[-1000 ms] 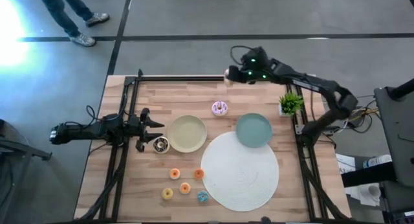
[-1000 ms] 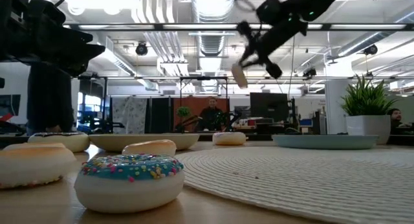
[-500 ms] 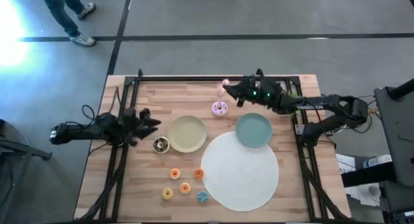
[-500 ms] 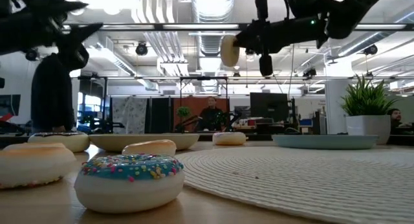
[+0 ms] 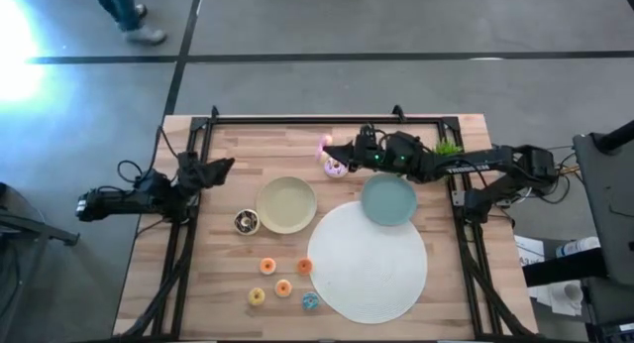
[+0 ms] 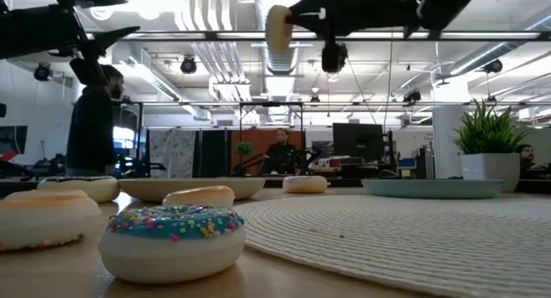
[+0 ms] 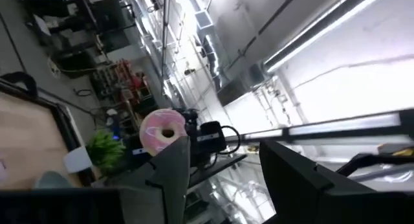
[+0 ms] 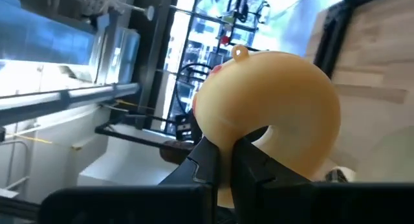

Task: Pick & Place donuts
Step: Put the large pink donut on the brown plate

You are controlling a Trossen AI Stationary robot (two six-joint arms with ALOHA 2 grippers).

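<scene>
My right gripper (image 5: pixel 339 151) reaches in from the table's right and is shut on the pink-iced donut (image 5: pixel 325 145), high above the far middle of the table; the low view shows it edge-on (image 6: pixel 278 28). The purple-white donut (image 5: pixel 336 167) lies flat on the wood just below and near of it. The brown-white donut (image 5: pixel 245 222) lies left of the beige plate (image 5: pixel 287 204). Several mini donuts (image 5: pixel 283 287) lie near the front edge, the blue one (image 6: pixel 175 238) closest. My left gripper (image 5: pixel 218 168) hangs open and tipped upward at the left rail, touching nothing. My right gripper pinches the pink donut's ring (image 8: pixel 226 143) between its two fingers (image 8: pixel 210 160), beside the hole. The fingers come level from the table's right. The donut stands on edge, lifted clear, its iced face (image 7: pixel 162 132) toward the left arm and its tan underside (image 8: pixel 272 114) toward the wrist.
A teal plate (image 5: pixel 388 199) sits right of the beige plate, a big white round mat (image 5: pixel 369 262) in front of both. A potted plant (image 5: pixel 448 145) stands at the far right corner. Black rails run along both sides. A person (image 6: pixel 90 126) walks beyond the table's far left.
My right gripper has swung with the pink donut from beyond the far edge toward the table's left and near side, turning level, and now hangs over the purple-white donut. My left gripper has drawn away from the brown-white donut toward the far edge and tipped upward.
</scene>
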